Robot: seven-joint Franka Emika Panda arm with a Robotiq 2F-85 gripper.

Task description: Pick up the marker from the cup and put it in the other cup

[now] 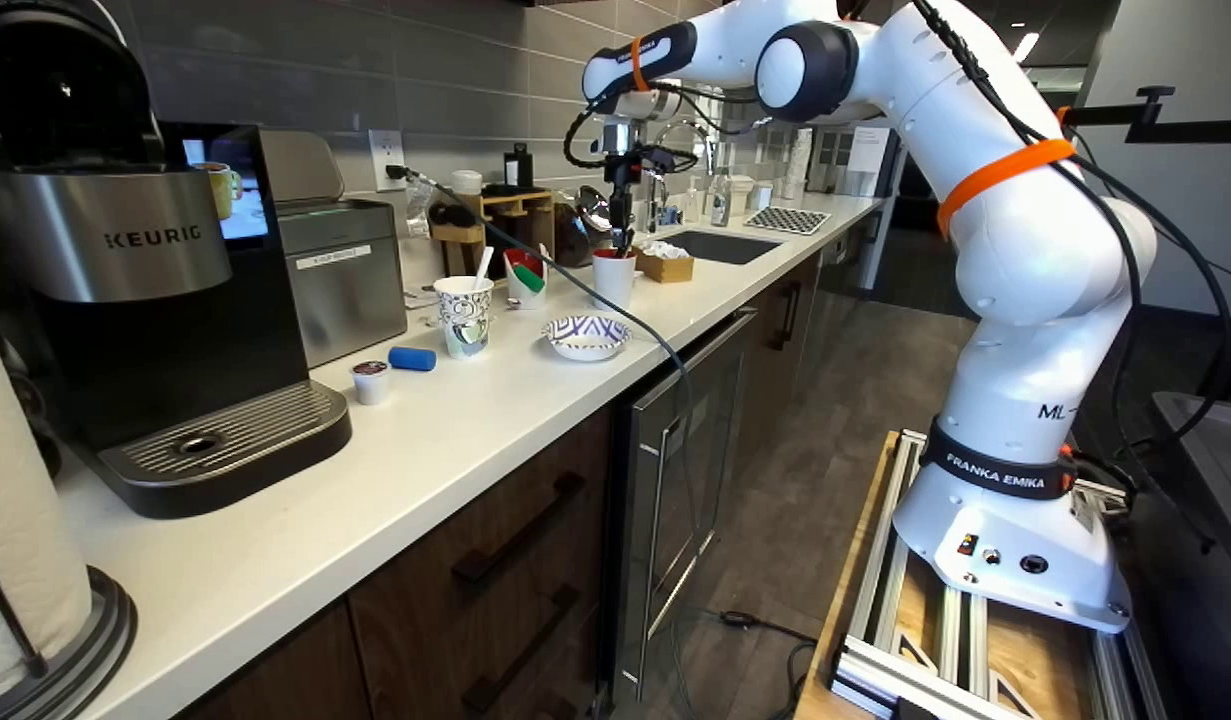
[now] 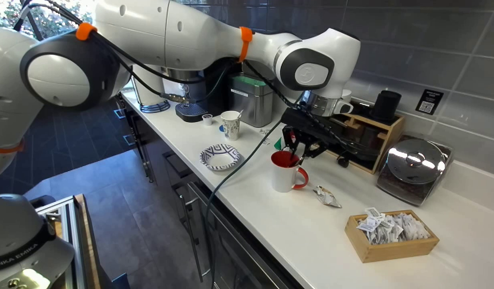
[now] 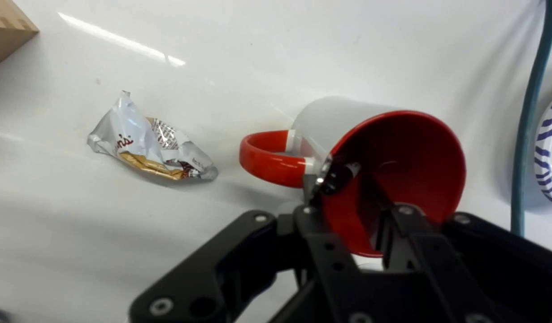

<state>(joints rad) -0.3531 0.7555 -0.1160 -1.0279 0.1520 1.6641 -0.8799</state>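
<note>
A white mug (image 1: 613, 282) with a red inside and red handle stands upright on the counter, also in an exterior view (image 2: 284, 176) and the wrist view (image 3: 419, 148). The dark marker (image 3: 341, 177) leans inside it against the rim on the handle side; its lower part is hidden. My gripper (image 3: 343, 193) points down at the mug's mouth, fingers apart. One finger is at the rim near the handle beside the marker; the other reaches inside the mug. The gripper (image 2: 298, 155) shows no closed grip. A patterned paper cup (image 1: 465, 318) with a white stick stands farther along the counter (image 2: 231, 125).
A patterned bowl (image 1: 586, 338) sits near the counter's front edge. A cable (image 2: 247, 160) hangs across the counter near the mug. A crumpled wrapper (image 3: 150, 143) and a wooden packet box (image 2: 395, 251) lie on the handle side. A red-and-white cup (image 1: 524, 285) stands behind.
</note>
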